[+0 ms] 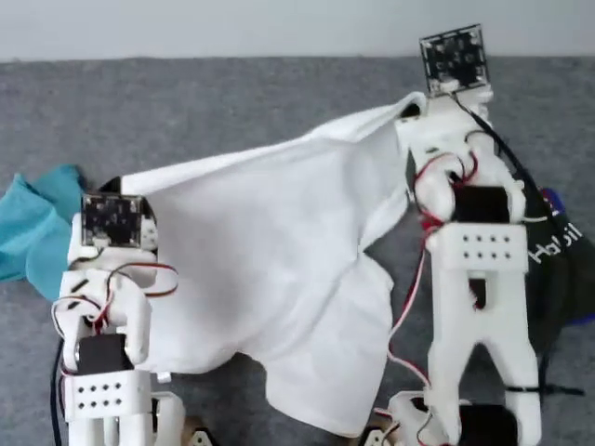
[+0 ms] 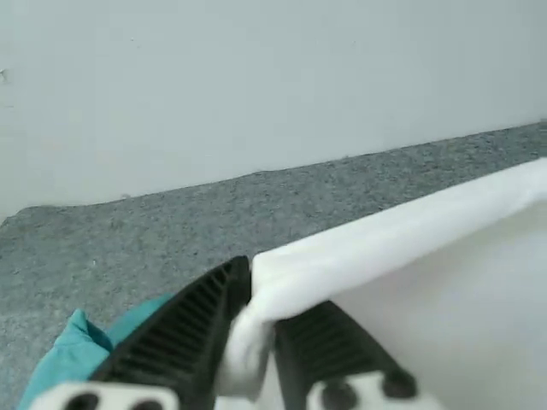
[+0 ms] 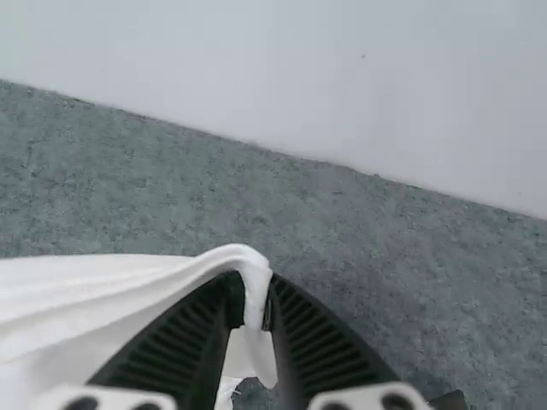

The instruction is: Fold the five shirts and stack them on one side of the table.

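Both grippers held a white shirt (image 1: 270,260) spread between them over the table (image 1: 232,102).

The left gripper (image 2: 265,301) was closed on one corner of the white shirt, and the right gripper (image 3: 252,292) was closed on a fold of its opposite edge, near the far side of the table. The cloth hung loosely toward the near edge between the two arms. A teal shirt (image 1: 37,228) lay crumpled just beside the left arm, and a dark shirt (image 1: 562,279) lay beside the right arm.
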Controlling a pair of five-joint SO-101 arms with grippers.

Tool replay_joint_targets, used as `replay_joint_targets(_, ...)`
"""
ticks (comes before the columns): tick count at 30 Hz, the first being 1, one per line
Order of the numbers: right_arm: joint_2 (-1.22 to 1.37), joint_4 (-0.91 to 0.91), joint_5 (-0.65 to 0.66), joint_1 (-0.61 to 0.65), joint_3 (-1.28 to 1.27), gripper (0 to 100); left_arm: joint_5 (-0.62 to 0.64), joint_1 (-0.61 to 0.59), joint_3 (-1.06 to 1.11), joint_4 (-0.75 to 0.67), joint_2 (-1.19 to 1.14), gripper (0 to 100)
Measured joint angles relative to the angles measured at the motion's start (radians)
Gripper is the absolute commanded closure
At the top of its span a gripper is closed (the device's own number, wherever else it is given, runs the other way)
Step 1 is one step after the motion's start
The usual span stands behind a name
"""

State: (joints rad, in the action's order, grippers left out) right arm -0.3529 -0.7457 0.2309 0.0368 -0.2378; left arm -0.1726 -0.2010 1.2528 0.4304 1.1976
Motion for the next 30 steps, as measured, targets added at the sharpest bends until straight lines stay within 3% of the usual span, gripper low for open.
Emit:
replay_joint_targets(6,0.081,0.009,0.0,0.006,0.051,98.9,0.046,-0.009,-0.02,-0.026,0.0,99)
replay_joint_targets(13,0.153,0.018,-0.003,0.014,0.064,98.9,0.049,-0.009,0.084,-0.233,-0.018,99)
replay_joint_targets(17,0.206,0.021,-0.046,0.038,0.146,98.9,0.049,-0.018,0.06,-0.324,-0.157,99)
replay_joint_targets(23,0.334,-0.064,-0.058,0.048,0.368,98.9,0.049,-0.025,-0.239,-0.33,-0.56,99)
replay_joint_targets(30,0.562,-0.184,-0.058,0.048,0.664,98.9,0.049,-0.025,-0.651,-0.195,-1.007,99)
